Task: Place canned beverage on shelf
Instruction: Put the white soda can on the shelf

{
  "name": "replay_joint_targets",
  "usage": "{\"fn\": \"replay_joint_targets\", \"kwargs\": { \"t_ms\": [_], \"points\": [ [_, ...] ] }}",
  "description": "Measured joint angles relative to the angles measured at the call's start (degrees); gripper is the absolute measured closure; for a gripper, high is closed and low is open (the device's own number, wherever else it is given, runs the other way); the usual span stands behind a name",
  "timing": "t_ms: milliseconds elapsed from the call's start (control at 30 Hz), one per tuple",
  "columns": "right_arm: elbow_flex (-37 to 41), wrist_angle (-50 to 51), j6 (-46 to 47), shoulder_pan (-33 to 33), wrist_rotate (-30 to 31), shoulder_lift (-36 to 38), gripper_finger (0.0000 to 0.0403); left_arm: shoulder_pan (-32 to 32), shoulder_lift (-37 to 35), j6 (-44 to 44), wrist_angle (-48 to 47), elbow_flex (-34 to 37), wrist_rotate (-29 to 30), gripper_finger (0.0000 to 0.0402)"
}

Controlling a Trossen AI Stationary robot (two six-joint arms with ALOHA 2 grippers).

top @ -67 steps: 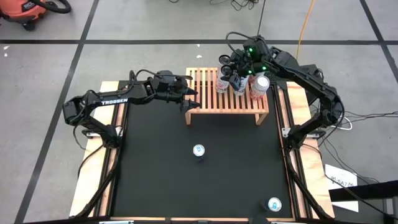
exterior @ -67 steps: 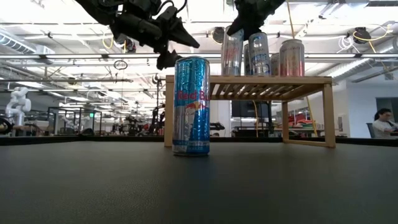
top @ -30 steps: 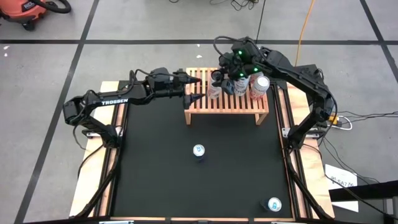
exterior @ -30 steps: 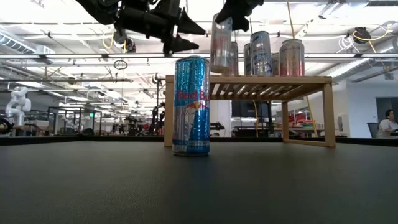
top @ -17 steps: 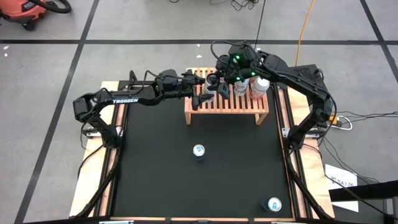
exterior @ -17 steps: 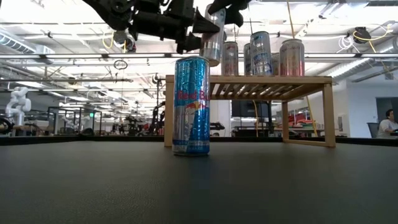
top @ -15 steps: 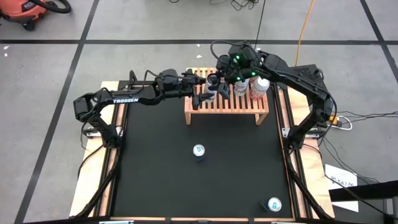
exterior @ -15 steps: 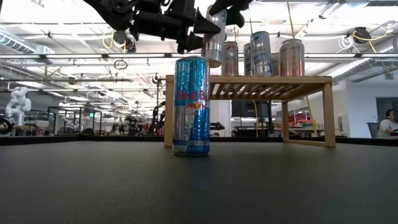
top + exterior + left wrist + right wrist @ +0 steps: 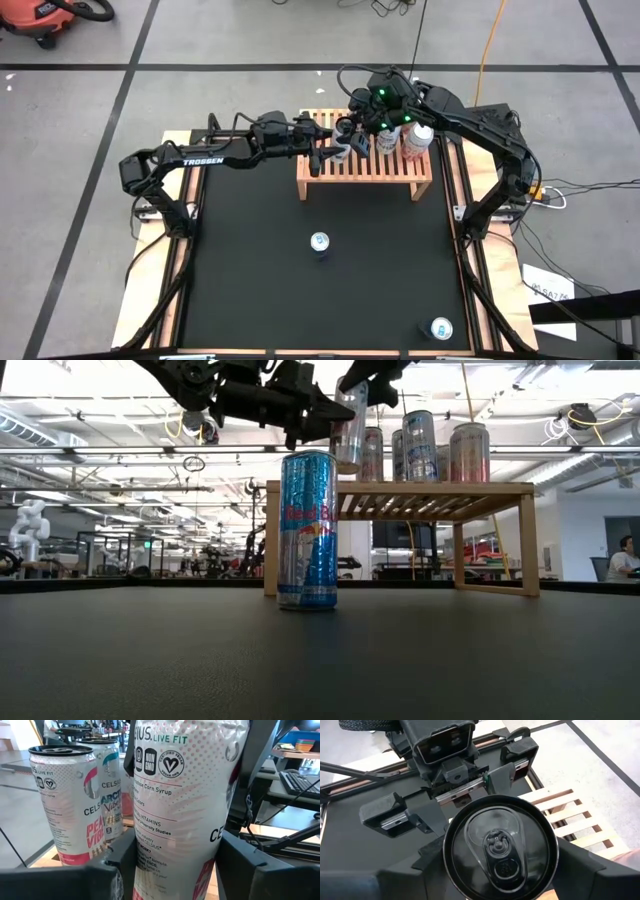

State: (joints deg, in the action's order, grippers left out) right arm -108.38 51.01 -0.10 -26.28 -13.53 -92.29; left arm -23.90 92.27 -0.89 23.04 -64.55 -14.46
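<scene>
My right gripper [image 9: 356,126] is shut on a white Celsius can [image 9: 348,425], held in the air over the left end of the light-wood slatted shelf [image 9: 405,176]. My left gripper [image 9: 328,152] is part closed and reaches in level from the table's left. Its fingers [image 9: 117,865] stand on either side of the can's lower body [image 9: 185,820]. Other cans [image 9: 418,446] stand upright on the shelf top. A blue Red Bull can [image 9: 319,242] stands on the black mat. My right gripper pinches the can's top end between its two fingers [image 9: 415,870], just below the rim [image 9: 451,865]. The fingers come from the right, slanting down. The can hangs nearly upright, clear of the shelf. My left gripper: I cannot tell whether its fingers touch the can's sides.
Two Celsius cans [image 9: 65,805] stand on the shelf just beyond the held one. Another can [image 9: 441,327] stands near the mat's near right corner. The mat between the shelf and the near edge is otherwise bare.
My left gripper has gone toward the table's right edge to the held can, and its fingers now flank it. My right gripper has raised the can a little above the shelf's left end; the can tipped briefly and now hangs nearly upright.
</scene>
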Motion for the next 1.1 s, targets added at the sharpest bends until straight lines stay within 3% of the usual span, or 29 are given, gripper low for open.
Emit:
{"fn": "replay_joint_targets", "kwargs": {
  "t_ms": [367,733,900,1100],
  "points": [
    [-2.3,6.9,2.8,-0.3,0.0,0.0,0.0104,0.0,0.0,0.1,-0.4,0.1,0.0,0.0193],
    [-26.9,30.5,-2.4,-2.4,3.1,-8.8,0.0061,0.2,1.1,-0.2,0.5,0.1,2.0,0.0191],
    [-24.1,36.3,-6.8,-1.5,3.3,-10.5,0.0042,1.1,2.9,-0.2,0.2,0.1,1.1,0.0190],
    [-24.2,34.4,-7.2,0.3,3.5,-10.8,0.0019,3.1,3.8,1.2,0.6,0.0,1.0,0.0190]
  ]
}}
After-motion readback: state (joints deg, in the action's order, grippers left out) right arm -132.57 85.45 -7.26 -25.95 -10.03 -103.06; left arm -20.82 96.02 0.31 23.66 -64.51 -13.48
